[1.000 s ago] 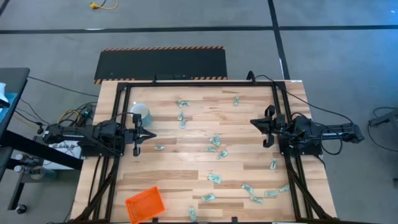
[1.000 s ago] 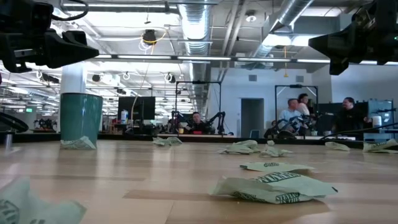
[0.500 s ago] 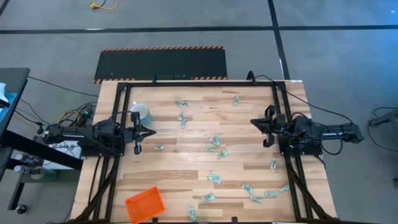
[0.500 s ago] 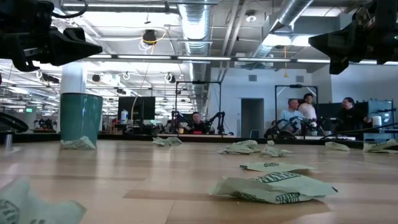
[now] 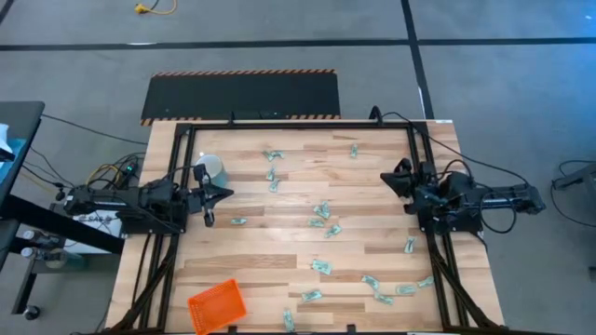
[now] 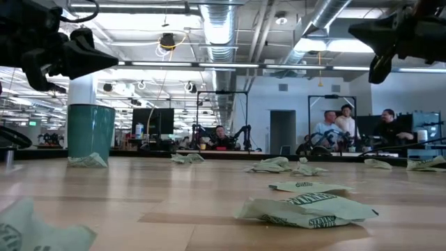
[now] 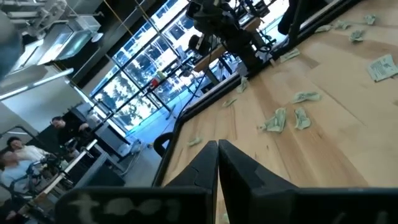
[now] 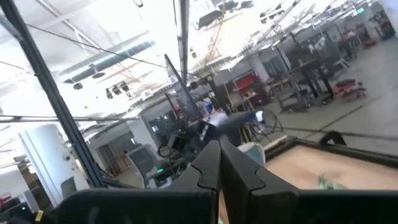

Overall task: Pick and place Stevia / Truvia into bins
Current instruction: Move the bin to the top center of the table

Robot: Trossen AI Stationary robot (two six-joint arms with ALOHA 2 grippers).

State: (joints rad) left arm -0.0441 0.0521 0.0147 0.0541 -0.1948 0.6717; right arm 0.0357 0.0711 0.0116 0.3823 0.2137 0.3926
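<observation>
Many small pale green and white Stevia packets lie flat and scattered over the wooden table, mostly in its middle and near right part; one crumpled packet shows close in the low view. The orange bin rests on the table at the near left corner. My left gripper hovers shut at the table's left edge, pointing level toward the middle, its fingertips together. My right gripper hovers shut at the right edge, pointing toward the middle and slightly upward, fingertips together. Neither holds anything.
A white and light-blue cup stands just beyond my left gripper, a packet lying nearer and to its right. A black metal frame runs along the table's far and side edges. People sit in the room beyond the table.
Both grippers have rolled about their own pointing lines while staying in place above the table edges. My right gripper has also tipped its fingertips a little upward. Both stayed shut. No packet has moved.
</observation>
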